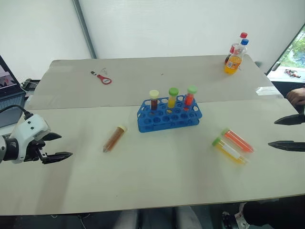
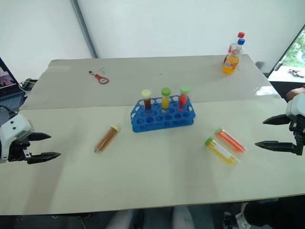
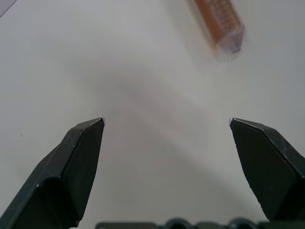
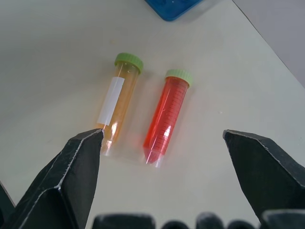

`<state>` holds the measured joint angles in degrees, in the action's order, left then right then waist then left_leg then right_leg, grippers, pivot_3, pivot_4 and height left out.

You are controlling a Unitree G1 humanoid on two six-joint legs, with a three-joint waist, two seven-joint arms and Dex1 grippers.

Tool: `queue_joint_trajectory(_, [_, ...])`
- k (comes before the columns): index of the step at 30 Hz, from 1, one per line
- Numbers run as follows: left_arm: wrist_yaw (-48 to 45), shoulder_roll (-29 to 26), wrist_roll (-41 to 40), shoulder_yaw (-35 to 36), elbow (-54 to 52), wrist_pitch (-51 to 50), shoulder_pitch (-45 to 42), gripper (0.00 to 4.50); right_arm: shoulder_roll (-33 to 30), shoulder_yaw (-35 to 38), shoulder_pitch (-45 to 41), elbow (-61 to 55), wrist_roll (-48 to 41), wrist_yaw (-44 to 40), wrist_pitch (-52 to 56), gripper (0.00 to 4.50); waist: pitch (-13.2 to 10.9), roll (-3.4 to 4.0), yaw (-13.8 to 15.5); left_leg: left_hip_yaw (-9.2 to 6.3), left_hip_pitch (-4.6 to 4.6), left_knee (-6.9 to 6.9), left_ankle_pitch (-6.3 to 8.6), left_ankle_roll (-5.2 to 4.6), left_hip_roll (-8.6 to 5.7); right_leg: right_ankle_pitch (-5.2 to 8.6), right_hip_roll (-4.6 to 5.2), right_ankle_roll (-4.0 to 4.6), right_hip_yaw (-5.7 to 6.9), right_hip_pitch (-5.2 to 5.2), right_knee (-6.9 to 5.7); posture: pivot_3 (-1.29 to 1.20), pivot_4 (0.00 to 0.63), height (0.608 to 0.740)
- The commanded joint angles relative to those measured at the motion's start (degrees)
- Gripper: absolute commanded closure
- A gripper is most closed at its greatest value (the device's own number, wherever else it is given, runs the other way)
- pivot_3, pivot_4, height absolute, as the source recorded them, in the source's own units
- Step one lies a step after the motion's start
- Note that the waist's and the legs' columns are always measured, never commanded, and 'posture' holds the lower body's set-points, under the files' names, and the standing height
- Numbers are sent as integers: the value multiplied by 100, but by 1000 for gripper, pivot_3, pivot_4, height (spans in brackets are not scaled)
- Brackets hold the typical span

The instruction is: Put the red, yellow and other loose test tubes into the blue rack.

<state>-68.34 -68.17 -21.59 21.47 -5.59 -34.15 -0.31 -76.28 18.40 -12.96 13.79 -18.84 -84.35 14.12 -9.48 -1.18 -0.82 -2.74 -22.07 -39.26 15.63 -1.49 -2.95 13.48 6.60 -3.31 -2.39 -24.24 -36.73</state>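
Left eye view: blue rack [image 1: 169, 116] sits mid-table [image 1: 157, 186], three capped tubes already upright in its back row: brown, yellow, red. Three loose tubes lie flat. Brown tube [image 1: 114, 138] with pale cap, just left of the rack. Red tube [image 1: 237, 140] and yellow tube [image 1: 229, 150], both green-capped, side by side and nearly touching, right of the rack.

Left end effector [image 1: 57, 145] hovers above the table's left part, spread wide, empty, well apart from the brown tube. Right end effector [image 1: 285, 132] at the right edge, also spread wide and empty, aimed toward the red/yellow pair; right wrist view frames both tubes between its fingers.

Step in hand, by my reading: approach, no loose tube grasped yet. Next move likely calls for the right end effector to drop onto one tube only, probably the red, without nudging its neighbour, then tip it upright over a free hole.

Far off: two drink bottles [image 1: 235, 56], red-handled tool [image 1: 102, 77].
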Motion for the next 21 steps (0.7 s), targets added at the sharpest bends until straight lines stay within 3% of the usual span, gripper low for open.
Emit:
queue_joint_trajectory(1, [-12, 48, -622, 71, -842, -408, -391, 4, -84, 18, -234, -13, -24, 9, -54, 30, 0, 0, 12, 0, 0, 0, 0, 0, -1, 0, 1, 0, 0, 1, 0, 0, 150, 740])
queue_joint_trajectory(4, [175, 364, -1378, -204, -1721, -922, -876, 4, -92, -15, -334, -214, -130, 11, 207, 30, 0, 0, 11, -1, -1, -1, 0, 0, -2, 0, 3, 0, 0, 1, 0, 0, 150, 740])
queue_joint_trajectory(9, [635, 1190, -1974, -1270, -2563, -1263, -2120, 4, 25, -365, -611, -978, -262, 410, 1137, 30, 1, 3, 4, -2, -3, -3, -1, 2, -5, -1, 2, 0, -2, 0, -8, 0, 150, 740])
queue_joint_trajectory(15, [702, 2098, -1962, -2187, -2428, -1048, -3091, 4, 293, -1792, -1712, -1357, 414, 1216, 2615, 30, 1, 2, -31, -1, -1, -9, -4, 5, -8, -1, -3, 1, -8, 1, -8, 0, 150, 740])
queue_joint_trajectory(21, [313, 2671, -1604, -2674, -2232, -72, -3181, 4, 789, -3098, -2773, -889, 1110, 1406, 3691, 30, 1, 2, -5, -3, -19, -15, -3, 3, -12, -1, -2, 1, -4, -11, -2, 0, 150, 740])
